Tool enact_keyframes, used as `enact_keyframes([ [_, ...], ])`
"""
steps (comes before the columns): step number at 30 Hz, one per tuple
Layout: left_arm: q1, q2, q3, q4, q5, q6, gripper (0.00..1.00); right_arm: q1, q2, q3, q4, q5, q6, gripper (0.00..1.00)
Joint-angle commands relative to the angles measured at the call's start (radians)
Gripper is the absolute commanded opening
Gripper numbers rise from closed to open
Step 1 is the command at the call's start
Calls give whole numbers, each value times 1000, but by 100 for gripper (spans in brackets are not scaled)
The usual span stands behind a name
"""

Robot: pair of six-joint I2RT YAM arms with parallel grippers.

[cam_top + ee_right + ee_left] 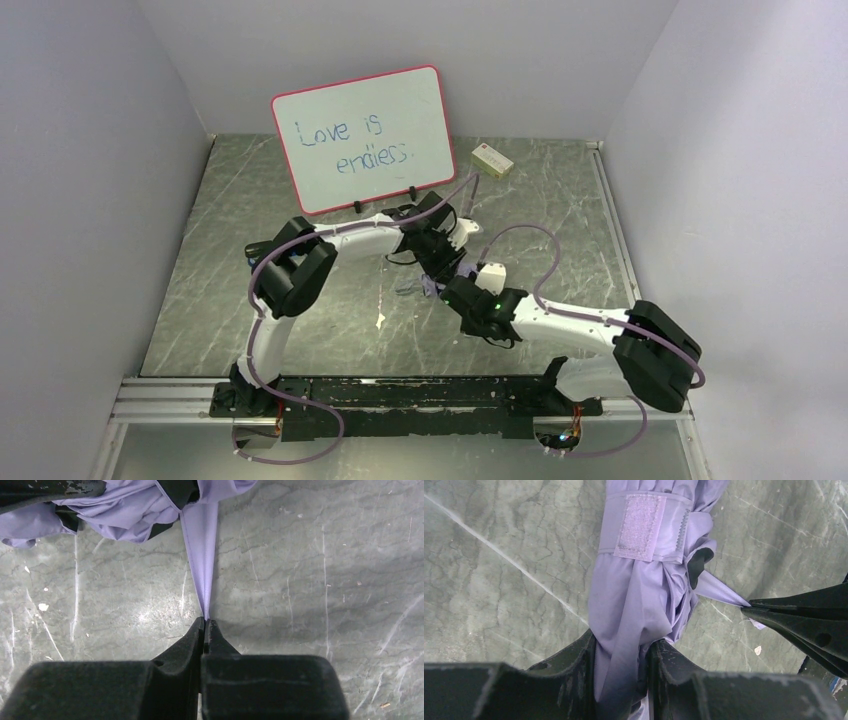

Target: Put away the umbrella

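The umbrella (639, 595) is folded into a lavender bundle with bits of black lining poking out of the folds, and it sits about mid-table (325, 580), pretty much hidden under my two wrists in the top view. My left claw (621, 650) has it round the middle of the bunched fabric, both fingers pressed into the cloth with the bundle squeezed between them, so it's clamped down about as far as the fabric lets it. Just past that grip the strap (644, 527) goes round the bundle, with its fuzzy velcro patch facing up at my left camera. A narrow strip (200, 555) of the same lavender cloth comes off the side of the bundle and runs out taut to a point. My right claw (205, 625) pinches the very tip of it, jaws fully together with only that thin cloth in between. The two claws are close but apart, right one off to the side of the bundle. Can't tell from my cameras whether the bundle actually rests on the table or hangs just above it. The table is greenish-grey stone-look stuff with pale scratches and a few white crumbs. Further back a red-framed whiteboard (365, 135) stands upright with blue writing on it, and a small pale box (492, 159) lies just beside its right edge.
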Motion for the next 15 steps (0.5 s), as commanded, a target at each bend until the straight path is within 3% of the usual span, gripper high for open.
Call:
enact_keyframes([
  [1,22,63,-63,-3,-351,-2,5,57,-17,-45,-251,-173,50,0],
  [7,13,47,-82,-8,-441,9,5,67,-76,-25,-288,-104,92,0],
  [15,-45,-7,-185,39,-537,-7,5,59,-135,-36,-144,43,154,0],
])
